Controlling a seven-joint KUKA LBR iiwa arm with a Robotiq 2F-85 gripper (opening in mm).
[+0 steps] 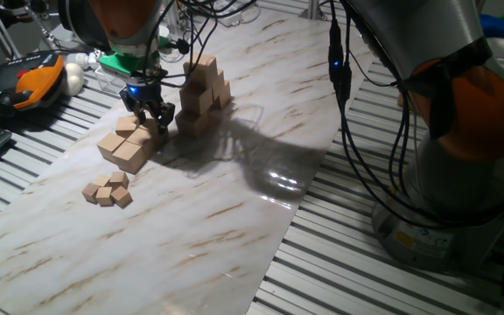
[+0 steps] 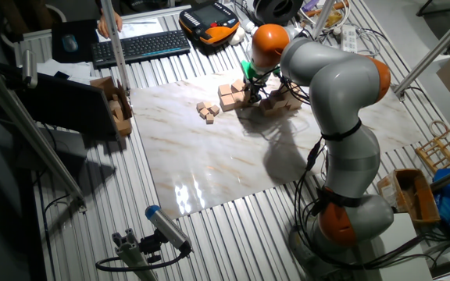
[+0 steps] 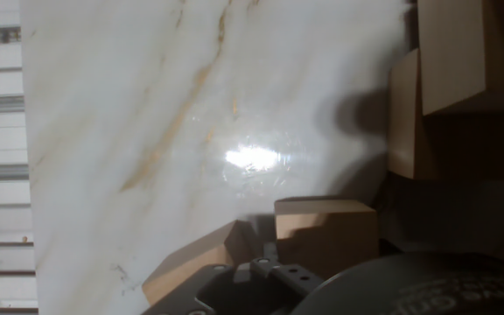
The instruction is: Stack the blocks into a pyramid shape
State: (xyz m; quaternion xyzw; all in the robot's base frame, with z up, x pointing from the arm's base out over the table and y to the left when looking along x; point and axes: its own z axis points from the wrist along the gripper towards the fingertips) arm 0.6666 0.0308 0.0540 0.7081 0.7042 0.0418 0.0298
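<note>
Blocks (image 1: 202,94) stacked upright, tapering; gripper (image 1: 152,116) beside loose ones.

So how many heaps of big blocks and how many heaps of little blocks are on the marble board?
Heaps of big blocks: 2, the stacked heap and the loose heap.
Heaps of small cubes: 1.
Total: 3 heaps.
Some blocks hide others, so single blocks cannot be counted exactly.

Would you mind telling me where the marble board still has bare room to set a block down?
Bare: the near half of the marble board, below the small cubes. Crowded: between the loose blocks, gripper and stack.
</note>
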